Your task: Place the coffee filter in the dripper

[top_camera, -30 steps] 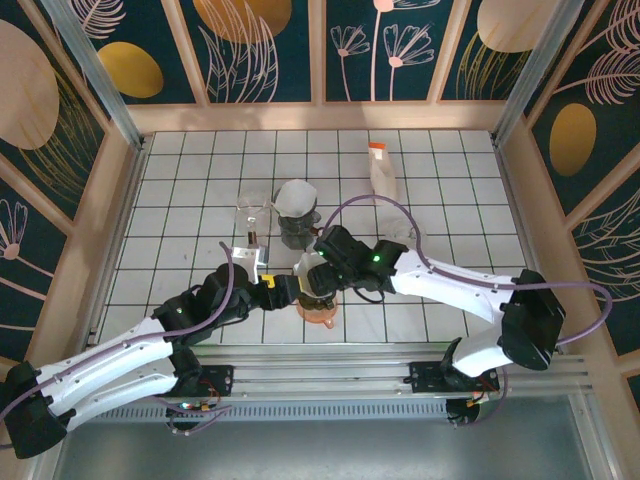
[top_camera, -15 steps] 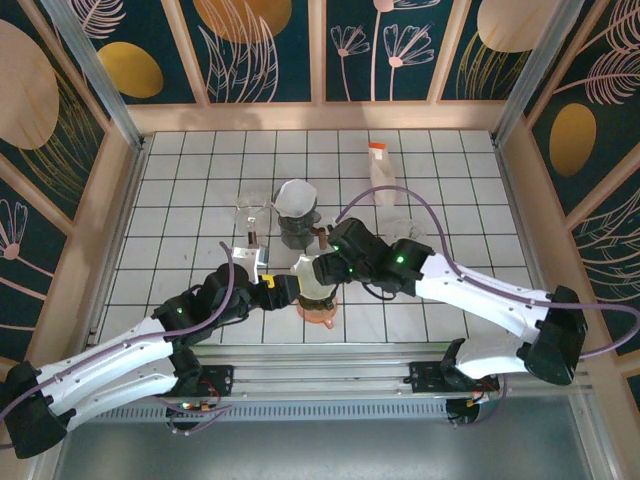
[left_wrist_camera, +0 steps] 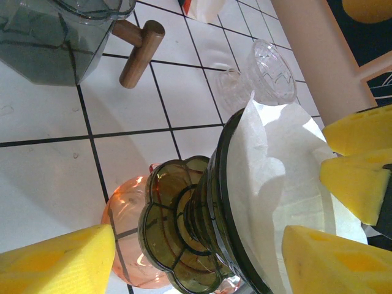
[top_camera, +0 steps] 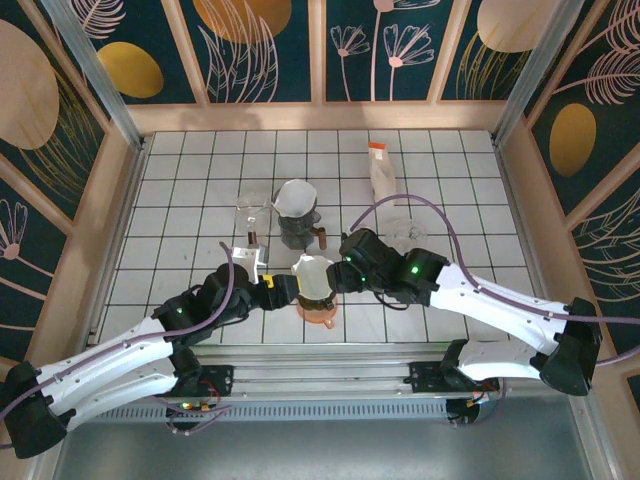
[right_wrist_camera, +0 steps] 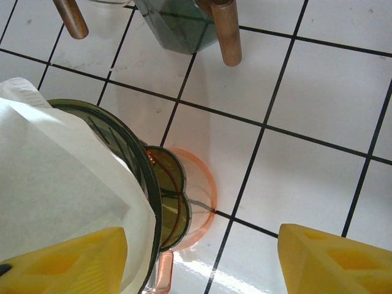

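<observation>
The white coffee filter [top_camera: 313,275] sits in the olive-green dripper [left_wrist_camera: 184,226], which stands on an orange glass cup [top_camera: 320,316]. My left gripper [left_wrist_camera: 199,263] is open, its yellow fingertips either side of the dripper's base with a small gap on each side. It reaches in from the left [top_camera: 285,290]. My right gripper [right_wrist_camera: 199,263] is open just right of the dripper [top_camera: 345,265]. One of its fingers hangs over the filter's [right_wrist_camera: 49,177] edge, the other over bare tiles. The cup [right_wrist_camera: 205,190] shows between them.
A dark grey dripper with a filter [top_camera: 295,200] and a wooden handle [left_wrist_camera: 141,52] stands just behind. A clear glass cup [top_camera: 250,212] is to its left. At the back right are a clear glass piece [left_wrist_camera: 269,76] and a white bottle with an orange cap [top_camera: 382,175].
My right gripper has drawn back to the right, off the top of the dripper, and the filter now shows in it. Both grippers' jaws have narrowed a little. The left arm has stayed put.
</observation>
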Action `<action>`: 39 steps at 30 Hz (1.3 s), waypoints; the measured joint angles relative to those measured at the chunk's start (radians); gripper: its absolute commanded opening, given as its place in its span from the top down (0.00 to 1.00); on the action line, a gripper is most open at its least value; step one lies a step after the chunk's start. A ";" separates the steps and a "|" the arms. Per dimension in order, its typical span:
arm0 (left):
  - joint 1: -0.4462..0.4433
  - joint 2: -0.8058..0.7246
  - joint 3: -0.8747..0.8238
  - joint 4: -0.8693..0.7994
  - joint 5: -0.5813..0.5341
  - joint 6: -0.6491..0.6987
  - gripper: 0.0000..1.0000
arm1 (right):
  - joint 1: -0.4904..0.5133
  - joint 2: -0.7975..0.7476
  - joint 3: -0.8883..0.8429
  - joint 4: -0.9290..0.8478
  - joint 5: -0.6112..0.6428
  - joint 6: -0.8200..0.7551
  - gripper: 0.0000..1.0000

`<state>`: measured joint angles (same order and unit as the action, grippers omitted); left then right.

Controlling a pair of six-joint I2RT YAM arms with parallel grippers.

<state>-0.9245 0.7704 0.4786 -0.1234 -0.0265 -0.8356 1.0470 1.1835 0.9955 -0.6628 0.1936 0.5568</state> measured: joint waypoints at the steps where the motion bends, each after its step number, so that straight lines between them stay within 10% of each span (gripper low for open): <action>1: 0.000 0.000 0.000 0.000 0.000 0.000 0.28 | 0.000 -0.002 -0.001 0.000 0.000 0.001 0.34; 22: 0.000 -0.040 0.039 -0.023 -0.005 -0.014 0.01 | 0.000 -0.044 0.029 0.000 0.035 0.003 0.28; 39: 0.000 -0.283 -0.018 -0.150 -0.122 -0.084 0.09 | 0.054 -0.330 -0.168 0.072 0.052 0.054 0.34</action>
<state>-0.9241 0.4870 0.4603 -0.2733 -0.1490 -0.9199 1.1007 0.8532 0.8276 -0.5907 0.2455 0.6109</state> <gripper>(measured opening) 0.950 0.669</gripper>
